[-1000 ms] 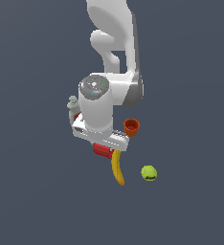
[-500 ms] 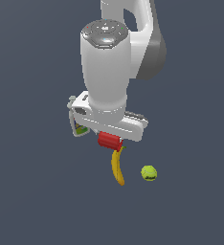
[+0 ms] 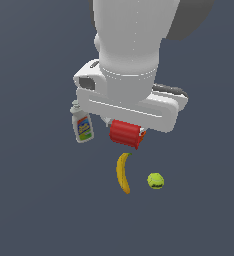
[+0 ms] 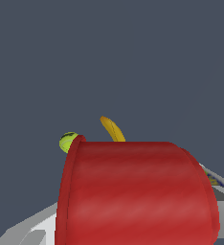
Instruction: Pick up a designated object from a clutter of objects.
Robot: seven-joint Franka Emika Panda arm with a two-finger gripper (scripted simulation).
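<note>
Lying sideways in the pincer (image 3: 125,131), plain bright-red tapered cup (image 3: 124,134).

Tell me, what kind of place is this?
Probably a computer-made test scene, not a real room: a plain grey floor everywhere, with a banana, tennis ball and bottle under a robot holding a red cup.

Lighting: flat, even simulator render; no cast shadows or glare. Soft shading on red cup (image 4: 135,194); slight pixel softness.
</note>
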